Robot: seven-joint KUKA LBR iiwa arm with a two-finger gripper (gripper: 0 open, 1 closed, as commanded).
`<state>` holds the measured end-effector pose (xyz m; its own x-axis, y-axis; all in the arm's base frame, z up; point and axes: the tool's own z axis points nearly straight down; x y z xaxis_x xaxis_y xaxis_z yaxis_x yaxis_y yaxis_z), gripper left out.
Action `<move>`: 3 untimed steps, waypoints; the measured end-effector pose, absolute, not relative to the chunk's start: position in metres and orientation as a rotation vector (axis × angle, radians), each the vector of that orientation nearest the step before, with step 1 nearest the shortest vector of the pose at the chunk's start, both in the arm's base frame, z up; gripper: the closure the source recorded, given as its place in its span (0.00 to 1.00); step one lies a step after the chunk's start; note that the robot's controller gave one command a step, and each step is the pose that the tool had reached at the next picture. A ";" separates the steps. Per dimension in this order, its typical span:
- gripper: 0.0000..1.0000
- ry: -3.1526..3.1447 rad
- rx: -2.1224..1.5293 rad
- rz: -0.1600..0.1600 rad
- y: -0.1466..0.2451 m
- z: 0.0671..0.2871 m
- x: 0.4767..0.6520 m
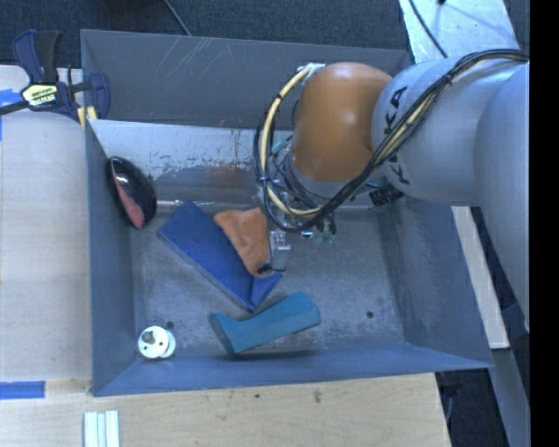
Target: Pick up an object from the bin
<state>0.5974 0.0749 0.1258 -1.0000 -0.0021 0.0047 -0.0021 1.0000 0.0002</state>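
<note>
Orange soft lump [244,233] mid-bin, lying on blue flat slab [203,248] | gripper [279,254] low at its right edge | open or closed: cannot tell | teal block [265,322] just nearer, grey bin [261,369]

Bin [186,82]: grey metal, holding a few loose things, spread apart.
Arm [466,128]: entered from 3 o'clock, with an orange cover [334,119] and looped cables at the wrist.
Gripper [278,254]: pointed down near the bin's centre, at the 4 o'clock edge of the orange lump.
Orange lump [245,234]: soft-looking, lying on the blue slab.
Blue slab [200,250]: flat, slanting from 10 to 5 o'clock.
Teal block [265,322]: at 6 o'clock.
Black-and-pink oval [130,191]: at 9 o'clock, against the wall.
White round piece [156,343]: at 7 o'clock.
</note>
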 end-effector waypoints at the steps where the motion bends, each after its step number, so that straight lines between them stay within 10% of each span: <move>1: 0.00 -3.144 0.002 -0.001 0.075 0.131 0.599; 2: 1.00 -3.134 -0.253 -0.001 0.064 0.074 0.586; 3: 1.00 -3.134 -0.254 -0.001 0.064 0.074 0.586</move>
